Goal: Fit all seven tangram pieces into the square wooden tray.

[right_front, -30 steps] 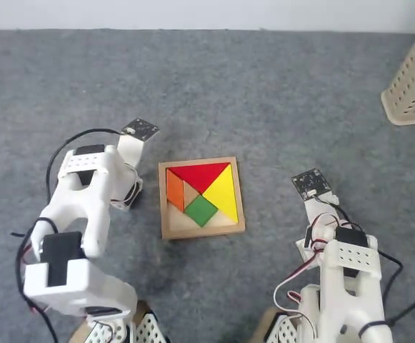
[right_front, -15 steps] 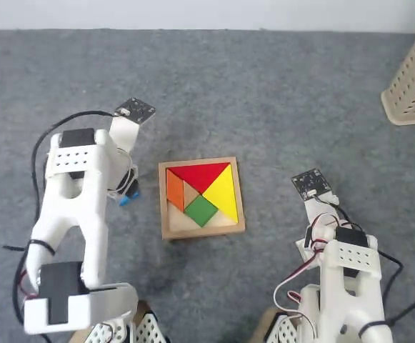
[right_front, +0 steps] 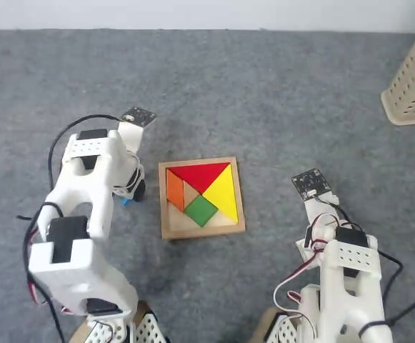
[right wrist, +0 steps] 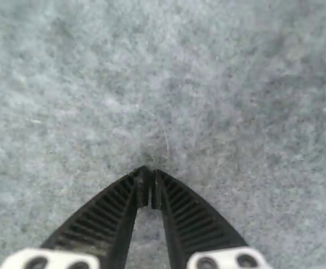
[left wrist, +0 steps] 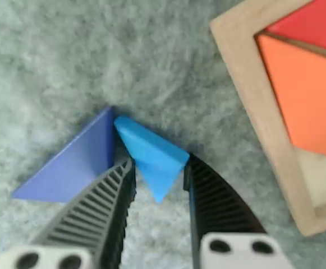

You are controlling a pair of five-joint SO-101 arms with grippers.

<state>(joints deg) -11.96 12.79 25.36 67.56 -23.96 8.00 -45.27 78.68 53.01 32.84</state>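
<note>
The light blue triangle (left wrist: 150,154) is just outside the tray (right_front: 201,232), on its orange-piece side. It lies loose between the open fingers of the left claw (left wrist: 157,164) and touches a dark blue triangle (left wrist: 73,171). Since half a second ago the left arm has drawn back slightly, and the piece has kept its place. The right claw (right wrist: 150,182) stays pressed together over the carpet (right wrist: 151,67), unmoved.

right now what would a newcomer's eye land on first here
The tray in the middle of the grey carpet catches the eye first, with its red triangle, yellow triangle, green square and orange piece. Next is the left gripper, which has a light blue triangle loose between its open fingers on the carpet just off the tray. A dark blue triangle lies right against it.
</note>
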